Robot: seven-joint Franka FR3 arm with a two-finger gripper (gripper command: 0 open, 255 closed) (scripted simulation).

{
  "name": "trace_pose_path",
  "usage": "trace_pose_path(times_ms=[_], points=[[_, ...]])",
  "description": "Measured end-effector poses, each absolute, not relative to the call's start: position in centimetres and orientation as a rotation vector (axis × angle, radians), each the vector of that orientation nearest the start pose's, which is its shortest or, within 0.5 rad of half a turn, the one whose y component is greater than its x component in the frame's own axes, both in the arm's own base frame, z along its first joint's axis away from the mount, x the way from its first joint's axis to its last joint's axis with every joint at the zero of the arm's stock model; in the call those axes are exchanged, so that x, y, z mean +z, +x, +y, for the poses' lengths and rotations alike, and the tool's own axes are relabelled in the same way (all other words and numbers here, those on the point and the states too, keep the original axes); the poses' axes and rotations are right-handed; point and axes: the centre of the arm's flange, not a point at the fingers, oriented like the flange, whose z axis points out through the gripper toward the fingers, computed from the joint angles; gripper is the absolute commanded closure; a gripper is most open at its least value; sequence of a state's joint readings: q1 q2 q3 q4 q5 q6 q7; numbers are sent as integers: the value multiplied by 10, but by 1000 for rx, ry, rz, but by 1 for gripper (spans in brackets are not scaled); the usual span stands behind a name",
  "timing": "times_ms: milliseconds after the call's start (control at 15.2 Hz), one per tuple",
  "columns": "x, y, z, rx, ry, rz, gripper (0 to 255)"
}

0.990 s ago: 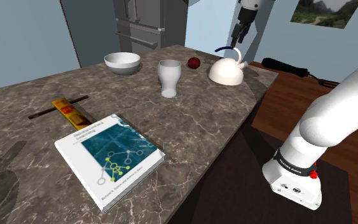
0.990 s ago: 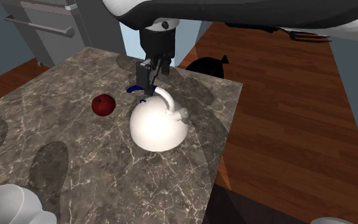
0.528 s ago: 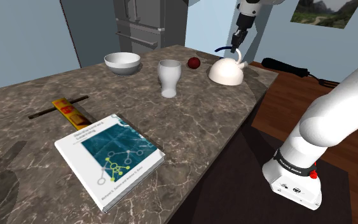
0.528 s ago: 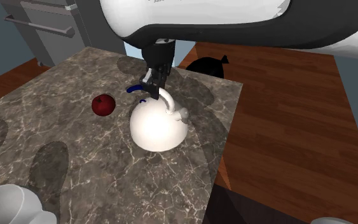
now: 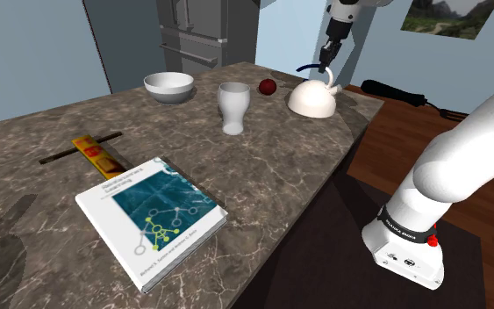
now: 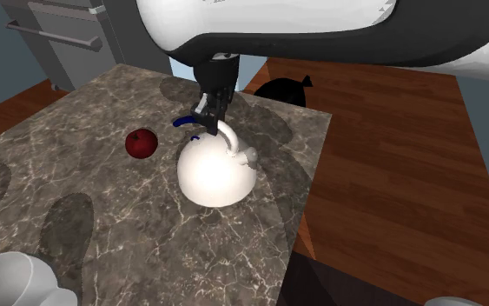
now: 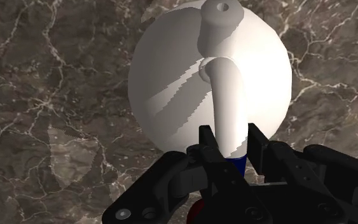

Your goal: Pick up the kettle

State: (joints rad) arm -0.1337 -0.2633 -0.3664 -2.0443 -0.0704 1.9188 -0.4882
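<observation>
A white, dome-shaped kettle (image 5: 311, 99) (image 6: 216, 169) (image 7: 171, 76) stands on the dark marble counter (image 5: 262, 167) near its far right corner in the shoulder view. Its arched handle (image 7: 227, 95) is white toward the spout and dark blue at the other end. My black gripper (image 5: 325, 63) (image 6: 209, 117) (image 7: 233, 145) comes down from above and is shut on the handle where white meets blue. In the wrist view both fingers press against the handle's sides. The kettle's base rests on the counter.
A red apple (image 5: 268, 87) (image 6: 141, 143) lies just beside the kettle. A white cup (image 5: 233, 107), a white bowl (image 5: 168, 86) and a book (image 5: 153, 217) sit further along the counter. The counter's edge (image 6: 307, 200) runs close by the kettle, with wood floor beyond.
Over the last second the gripper came down from above the kettle and shut on its handle. In the last half second nothing has moved.
</observation>
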Motion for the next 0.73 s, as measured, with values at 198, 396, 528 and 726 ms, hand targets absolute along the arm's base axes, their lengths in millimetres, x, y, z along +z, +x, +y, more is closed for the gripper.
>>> trace_pose_path(times_ms=[198,396,528,726], points=[[567,426,-256,-186,-3170,-22,255],[581,425,-256,-186,-3170,-22,255],[592,425,-256,-186,-3170,-22,255],[609,424,-256,-186,-3170,-22,255]])
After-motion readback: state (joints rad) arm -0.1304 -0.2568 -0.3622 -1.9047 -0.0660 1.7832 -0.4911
